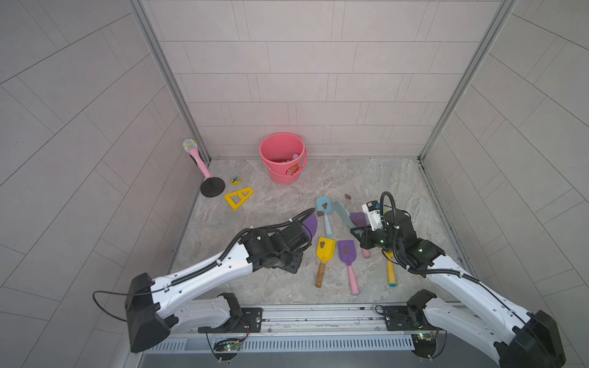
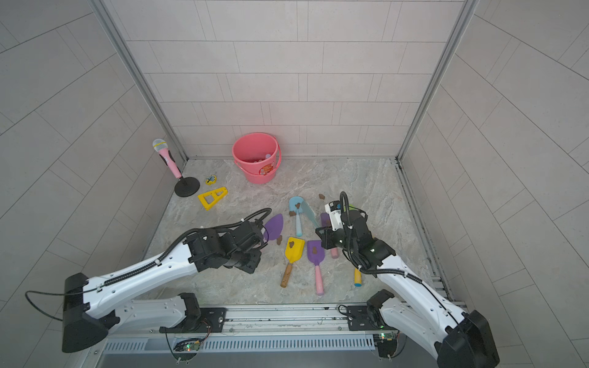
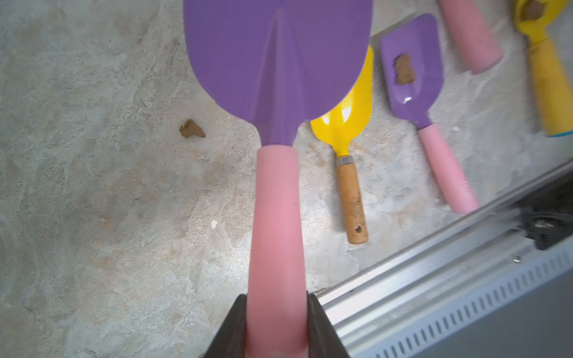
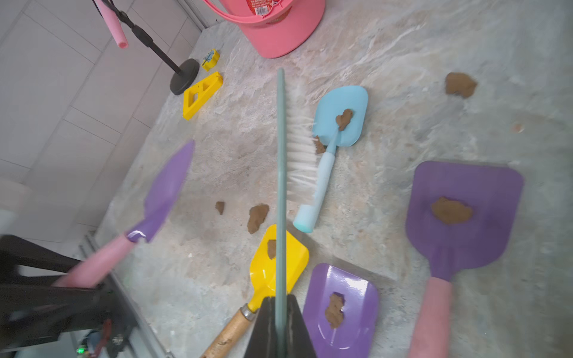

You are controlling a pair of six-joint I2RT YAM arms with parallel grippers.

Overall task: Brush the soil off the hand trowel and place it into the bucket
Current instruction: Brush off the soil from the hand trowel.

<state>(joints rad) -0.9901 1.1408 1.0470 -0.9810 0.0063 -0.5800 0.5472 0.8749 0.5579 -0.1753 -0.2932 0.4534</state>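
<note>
My left gripper [image 3: 276, 307] is clamped on the pink handle of the purple trowel [image 3: 279, 62], and my right gripper [image 4: 280, 310] pinches the brush [image 4: 302, 148]. The blade looks clean, with soil [image 4: 257, 217] lying on the worktop below, but brushing is still to come. Next I should bring it and the brush together to sweep it.

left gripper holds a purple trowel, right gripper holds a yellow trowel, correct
The right gripper holds the green brush with white bristles, not a trowel, as the right wrist view shows. The left gripper does hold a purple trowel.
</note>
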